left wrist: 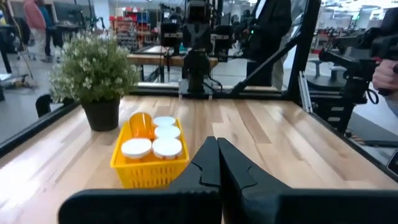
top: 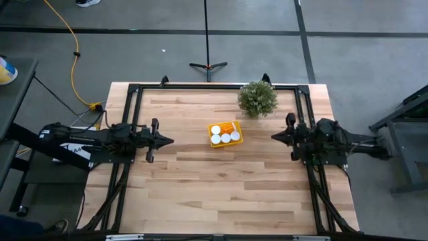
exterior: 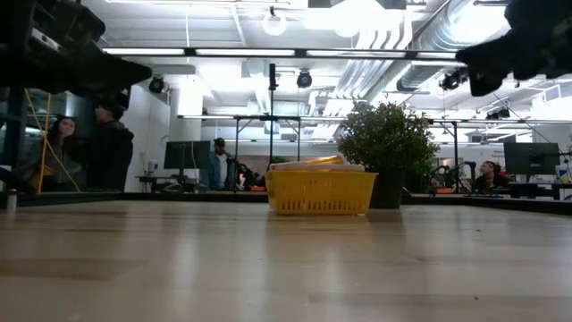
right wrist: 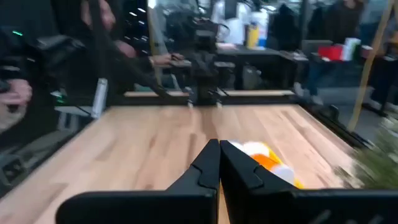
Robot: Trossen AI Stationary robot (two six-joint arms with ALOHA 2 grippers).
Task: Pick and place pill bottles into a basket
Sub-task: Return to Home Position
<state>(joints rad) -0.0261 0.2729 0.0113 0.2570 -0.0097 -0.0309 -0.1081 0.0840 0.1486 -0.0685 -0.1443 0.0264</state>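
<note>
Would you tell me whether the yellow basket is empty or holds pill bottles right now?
Holding bottles: in the left wrist view, the basket has several white-capped pill bottles standing inside.

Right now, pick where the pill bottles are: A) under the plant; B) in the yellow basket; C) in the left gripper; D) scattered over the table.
B: the pill bottles sit inside the yellow basket, white caps showing; the left gripper and right gripper wait shut and empty at the sides of the table.

Yellow basket (top: 225, 133) mid-table, holding white-capped orange pill bottles (top: 225, 138).
</note>
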